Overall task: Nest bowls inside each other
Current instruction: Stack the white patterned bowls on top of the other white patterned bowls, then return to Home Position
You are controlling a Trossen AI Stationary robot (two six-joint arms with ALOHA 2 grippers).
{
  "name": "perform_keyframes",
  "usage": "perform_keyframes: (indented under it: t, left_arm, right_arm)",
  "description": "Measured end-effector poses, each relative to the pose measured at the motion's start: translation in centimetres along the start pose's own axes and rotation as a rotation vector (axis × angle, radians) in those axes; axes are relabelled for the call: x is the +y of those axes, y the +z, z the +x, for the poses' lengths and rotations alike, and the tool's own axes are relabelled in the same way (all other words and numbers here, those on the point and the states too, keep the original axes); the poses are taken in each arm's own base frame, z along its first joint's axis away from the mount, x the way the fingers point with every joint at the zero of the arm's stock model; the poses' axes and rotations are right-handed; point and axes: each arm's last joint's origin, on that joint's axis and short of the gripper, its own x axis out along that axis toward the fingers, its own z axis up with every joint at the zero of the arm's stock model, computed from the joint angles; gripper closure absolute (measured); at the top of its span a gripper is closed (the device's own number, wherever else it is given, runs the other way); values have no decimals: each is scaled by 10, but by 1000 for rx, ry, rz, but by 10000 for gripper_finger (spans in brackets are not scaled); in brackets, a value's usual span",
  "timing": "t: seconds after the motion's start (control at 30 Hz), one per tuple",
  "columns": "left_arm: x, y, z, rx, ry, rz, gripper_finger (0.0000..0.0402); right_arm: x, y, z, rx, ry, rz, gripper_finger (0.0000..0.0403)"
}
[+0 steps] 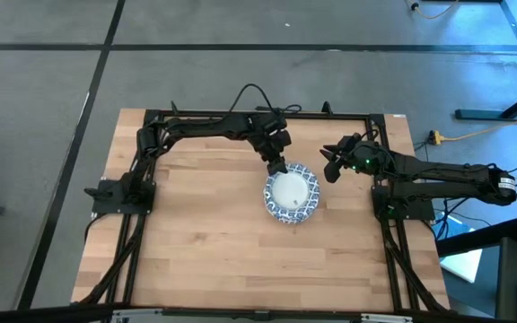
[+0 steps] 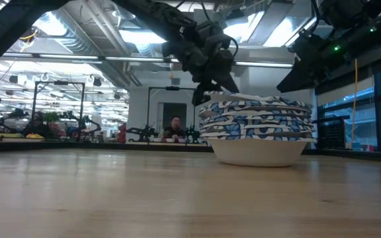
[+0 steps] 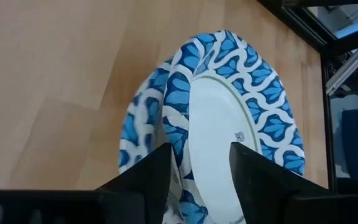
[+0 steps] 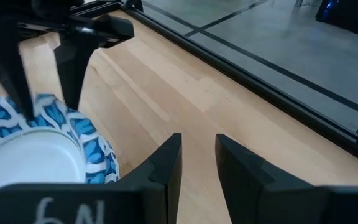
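Several bowls sit nested in one stack [image 1: 292, 194] at the table's middle, the bottom bowl's white foot on the wood [image 2: 255, 129]. The blue-and-white rims are layered, and the top bowl [image 3: 216, 130] shows its white inside. My left gripper [image 1: 277, 167] is open and points down at the stack's far-left edge. One finger stands over the bowl's inside and the other outside its rim [image 4: 45, 93]. My right gripper [image 1: 332, 166] hovers open to the right of the stack, above the bare table [image 4: 197, 155]. My left gripper comes from above, its fingers [image 3: 151, 171] standing astride the top bowl's rim [image 3: 178, 143] on the stack's far-left side. The gap between them is much wider than the rim. I cannot tell whether either finger touches the bowl.
A black frame [image 1: 240, 115] runs along the table's far, left and right edges. Bare wood [image 1: 240, 260] lies on the near side and to the left of the stack. A person [image 2: 174, 129] sits in the room behind the table.
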Motion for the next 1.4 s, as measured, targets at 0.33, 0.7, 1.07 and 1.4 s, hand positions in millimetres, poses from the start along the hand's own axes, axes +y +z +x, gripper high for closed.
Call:
perform_keyframes:
  t: [0.33,0.7,1.07,1.4]
  left_arm:
    - [11,2,-6,-12,49,9,244]
    - [24,17,-55,-156,206,82,244]
    - [-23,25,-133,-383,293,298,246]
    - [-32,-42,-173,-578,341,326,246]
  right_arm:
    - [0,0,0,0,0,-2,305]
    - [0,0,0,0,-1,-2,305]
    - [-2,3,-4,-32,-31,2,305]
    - [-10,9,-32,-168,-4,7,305]
